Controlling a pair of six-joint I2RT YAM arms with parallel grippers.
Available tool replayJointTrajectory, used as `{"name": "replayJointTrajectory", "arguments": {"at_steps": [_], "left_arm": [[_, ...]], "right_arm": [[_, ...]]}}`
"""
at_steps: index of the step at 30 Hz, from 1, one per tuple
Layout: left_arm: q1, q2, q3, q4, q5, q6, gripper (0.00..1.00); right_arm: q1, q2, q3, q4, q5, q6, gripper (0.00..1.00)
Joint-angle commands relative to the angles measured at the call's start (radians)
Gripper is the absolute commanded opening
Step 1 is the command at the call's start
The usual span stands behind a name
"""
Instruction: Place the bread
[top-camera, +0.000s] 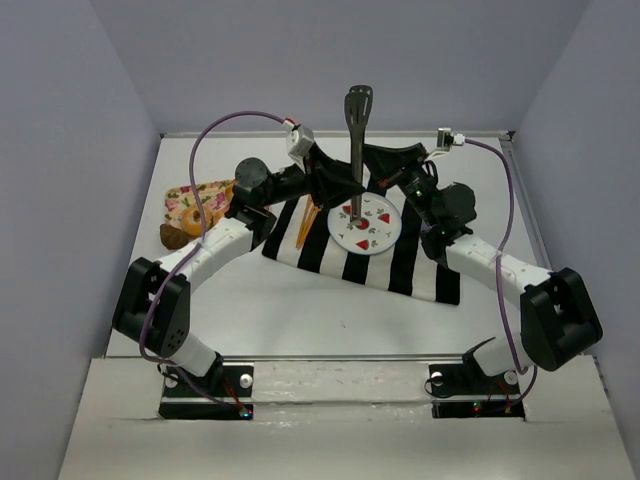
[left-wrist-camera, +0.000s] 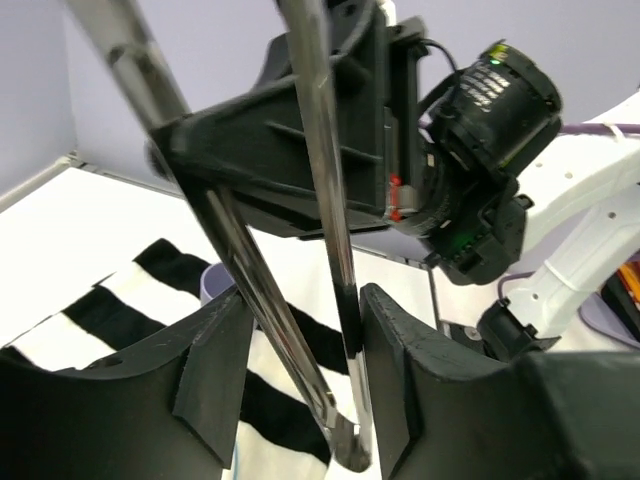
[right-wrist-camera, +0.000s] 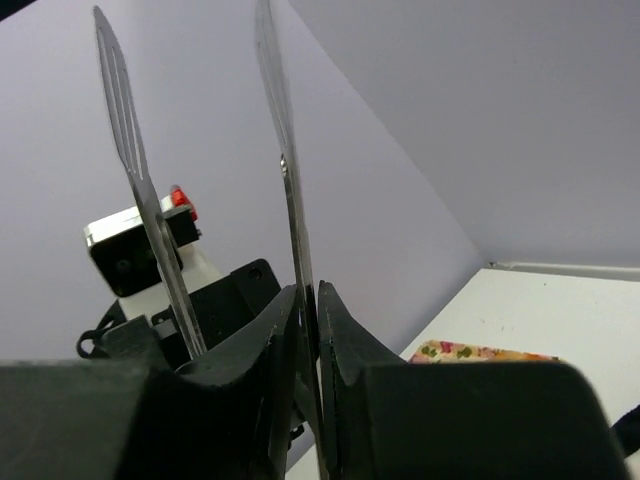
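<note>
Brown and smooth-crusted, the bread (top-camera: 172, 236) lies at the table's far-left side, at about nine o'clock from the strawberry-patterned plate (top-camera: 386, 236), touching a floral napkin (top-camera: 215, 192) beside a ring-shaped bread (top-camera: 188, 212). It looks light, soft and easily dented, so a gentle pinch across its narrow middle should suit it. The metal tongs (top-camera: 357, 150) stand upright over the plate, hinge end down, blades spread and pinching nothing. The right gripper (right-wrist-camera: 308, 300) clamps one arm; the left gripper (left-wrist-camera: 300, 340) brackets both arms low down and seems to touch them. The striped cloth (top-camera: 340, 262) lies under the plate. The ring-shaped bread crowds the roll at about one to two o'clock, and both arms meet over the plate.
</note>
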Motion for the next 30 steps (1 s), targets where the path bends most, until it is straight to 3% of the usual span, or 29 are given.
{"name": "replayJointTrajectory", "arguments": {"at_steps": [1, 9, 21, 25, 26, 27, 29, 30], "left_arm": [[0.019, -0.062, 0.014, 0.046, -0.039, 0.023, 0.53], [0.034, -0.118, -0.018, 0.006, -0.057, 0.026, 0.52], [0.039, -0.230, -0.061, -0.129, -0.137, 0.110, 0.48], [0.039, -0.318, -0.026, -0.458, -0.346, 0.151, 0.43], [0.040, -0.333, -0.017, -0.540, -0.505, 0.147, 0.42], [0.039, -0.354, 0.009, -0.697, -0.584, 0.132, 0.42], [0.040, -0.368, 0.030, -0.842, -0.810, 0.101, 0.42], [0.039, -0.376, 0.039, -0.955, -0.859, 0.063, 0.40]], "right_arm": [[0.010, -0.070, -0.006, 0.066, -0.013, -0.018, 0.24], [0.010, -0.139, -0.009, -0.025, -0.056, -0.071, 0.56], [0.010, -0.179, 0.052, -0.234, -0.025, -0.150, 0.67], [0.010, -0.271, 0.037, -0.427, 0.146, -0.275, 0.69], [0.010, -0.315, 0.039, -0.478, 0.186, -0.298, 0.69], [0.010, -0.337, 0.040, -0.572, 0.281, -0.321, 0.69], [0.010, -0.395, 0.040, -0.659, 0.372, -0.367, 0.69], [0.010, -0.415, 0.028, -0.688, 0.413, -0.378, 0.69]]}}
